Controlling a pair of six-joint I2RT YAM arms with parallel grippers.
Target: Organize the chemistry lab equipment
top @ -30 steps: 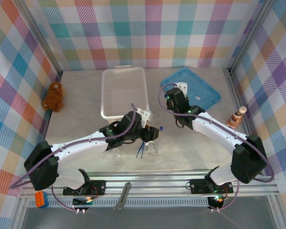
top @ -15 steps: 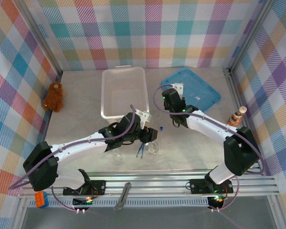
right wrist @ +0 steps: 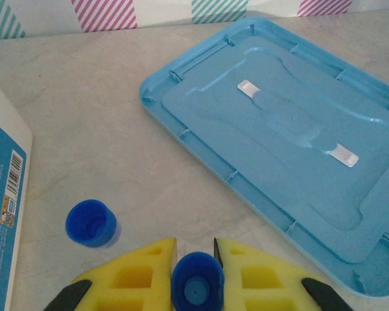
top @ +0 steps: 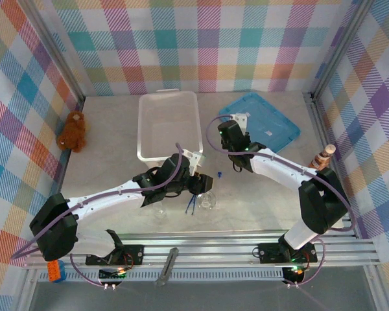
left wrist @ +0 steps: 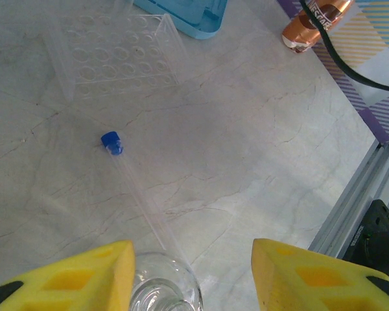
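Right end effector [right wrist: 195,253]: narrow, clamped on a blue cap [right wrist: 196,288], blue lid [right wrist: 279,129] just far-right of it. Your left end effector [left wrist: 193,272]: jaws part-open, gripping nothing, over a clear glass vessel [left wrist: 163,288]. A capped tube [left wrist: 143,201] lies on the tabletop [left wrist: 259,142], running far-left from the vessel.

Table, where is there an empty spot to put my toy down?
Bare tabletop lies between the teddy bear and the clear bin, and at the front between the beaker and the right arm. The middle is crowded: the open left gripper, beaker, tweezers and a blue-capped tube sit close together. The right gripper pinches a blue cap.
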